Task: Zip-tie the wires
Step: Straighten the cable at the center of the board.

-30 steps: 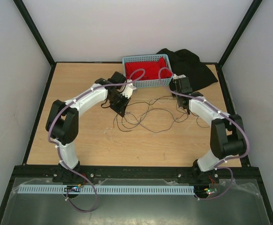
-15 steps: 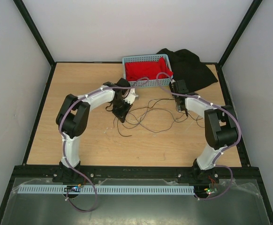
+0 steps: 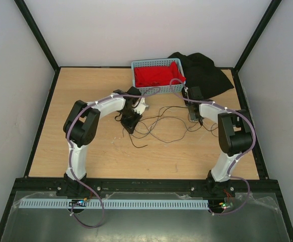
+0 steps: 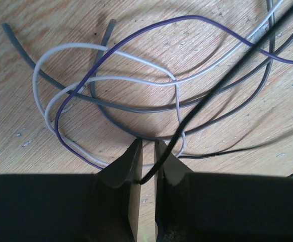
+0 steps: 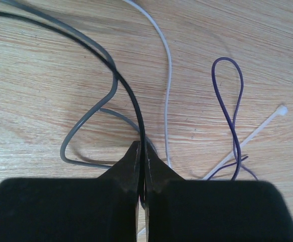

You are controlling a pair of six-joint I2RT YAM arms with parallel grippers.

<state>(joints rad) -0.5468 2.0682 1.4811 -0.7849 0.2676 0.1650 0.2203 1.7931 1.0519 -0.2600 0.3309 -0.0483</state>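
Several thin, floppy wires [image 3: 159, 123] sprawl in loops on the desk [image 3: 86, 91] between your arms. They're light and springy, so grab where strands bunch. Your left end effector [image 4: 147, 151] is nearly closed on a black strand, and the right end effector [image 5: 142, 151] is pinched tight on one too.

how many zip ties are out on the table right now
1. A white zip tie lies flat, crossing the purple wire loop; it shows only in the right wrist view. Others may be hidden.

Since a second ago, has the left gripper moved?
Yes. The left gripper has shifted slightly toward the table's near edge, away from the blue basket.
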